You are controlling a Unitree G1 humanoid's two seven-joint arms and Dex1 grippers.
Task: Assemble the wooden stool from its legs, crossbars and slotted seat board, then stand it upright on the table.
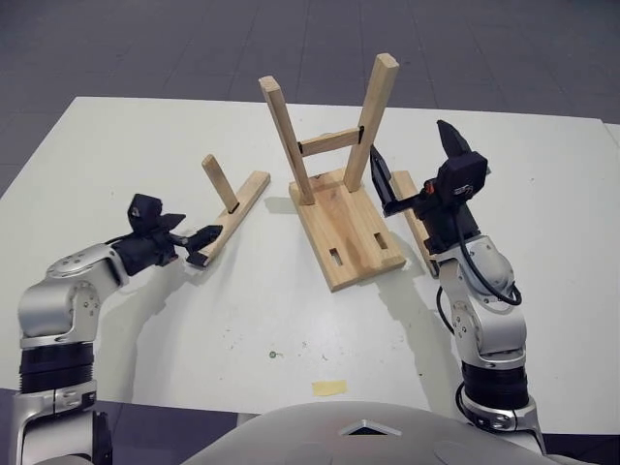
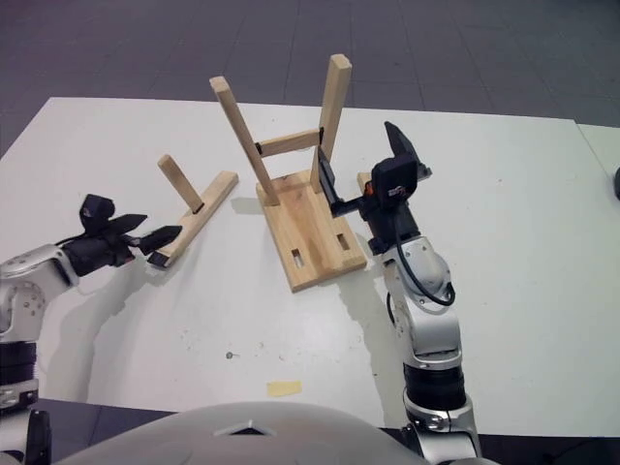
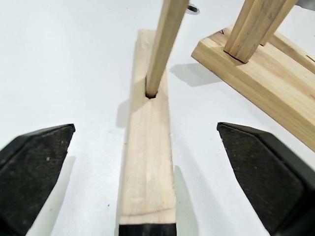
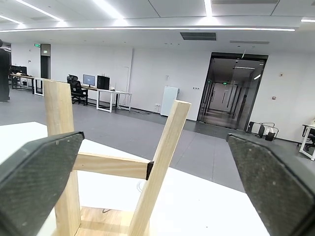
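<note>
The slotted seat board [image 1: 347, 232] lies flat mid-table. Two legs [image 1: 286, 136] [image 1: 373, 116] stand in its far end, joined by a crossbar [image 1: 329, 142]. To the left lies a loose leg [image 1: 240, 208] with a short crossbar [image 1: 219, 181] stuck upright in it. My left gripper [image 1: 194, 242] is open, and its fingers are above the near end of this leg [image 3: 147, 162]. My right gripper [image 1: 417, 165] is open and points forward just right of the standing legs, holding nothing. Another wooden piece [image 1: 415, 225] lies flat behind it, partly hidden.
The white table [image 1: 145, 320] has free room in front of the seat board and along the left side. A small yellow scrap [image 1: 328, 387] lies near the front edge. Beyond the far edge is dark floor.
</note>
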